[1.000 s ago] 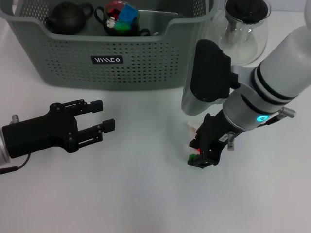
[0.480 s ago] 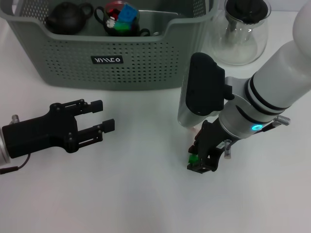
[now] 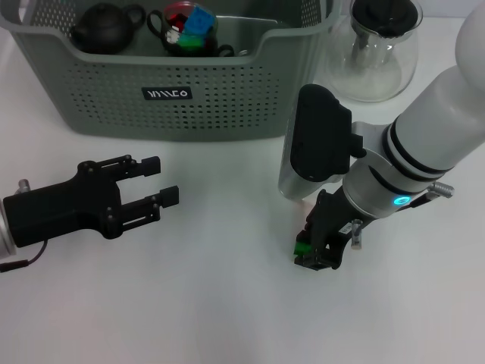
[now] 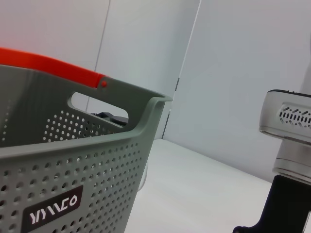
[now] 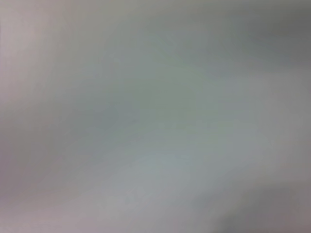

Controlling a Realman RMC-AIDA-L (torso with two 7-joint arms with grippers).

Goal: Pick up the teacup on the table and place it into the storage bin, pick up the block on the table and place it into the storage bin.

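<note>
Scanning left: your left gripper (image 3: 161, 184) idles open-fingered above the tabletop (image 3: 212, 303). The storage bin (image 3: 114, 106) already holds the teacup (image 3: 184, 34). Right gripper (image 3: 317, 252) presses down on the green block (image 3: 302, 246); finger state unclear.

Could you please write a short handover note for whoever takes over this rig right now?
Left gripper: open, idle over the table in front of the storage bin.
Right gripper: down at the table around a small green block; I cannot tell if it has closed.
Done: a dark cup holding coloured blocks sits in the bin beside a dark teapot.
Left: lift the green block and drop it in the bin.
</note>
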